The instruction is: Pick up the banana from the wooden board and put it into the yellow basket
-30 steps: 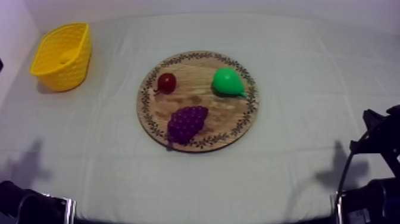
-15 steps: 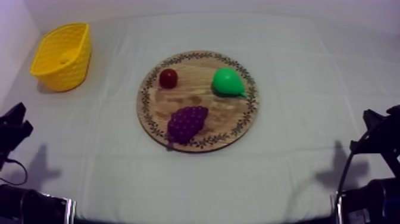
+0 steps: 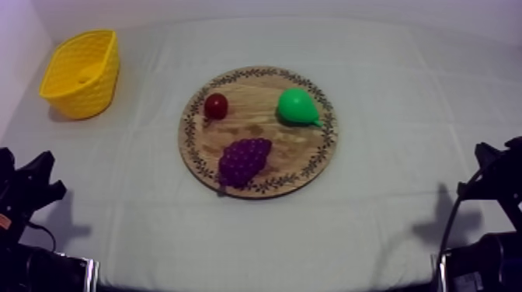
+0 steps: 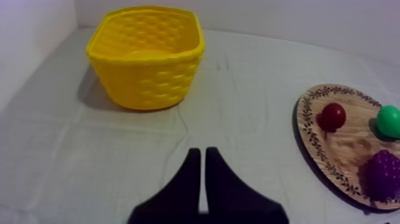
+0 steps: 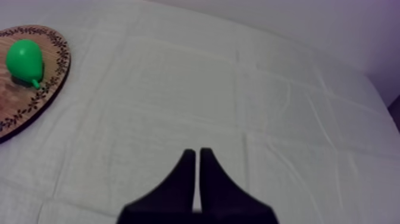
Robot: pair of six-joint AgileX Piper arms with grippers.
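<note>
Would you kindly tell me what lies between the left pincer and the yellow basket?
Only bare cloth: in the left wrist view, nothing else lies between the left pincer and the yellow basket.

The left gripper (image 4: 199, 152) and right gripper (image 5: 194, 152) each have two matte black fingers, broad at the base, tapering to slim tips. The left arm (image 3: 27, 192) and right arm (image 3: 497, 177) are black and angular.

Soft, even light — faint shadows on cloth (image 3: 388, 155).
</note>
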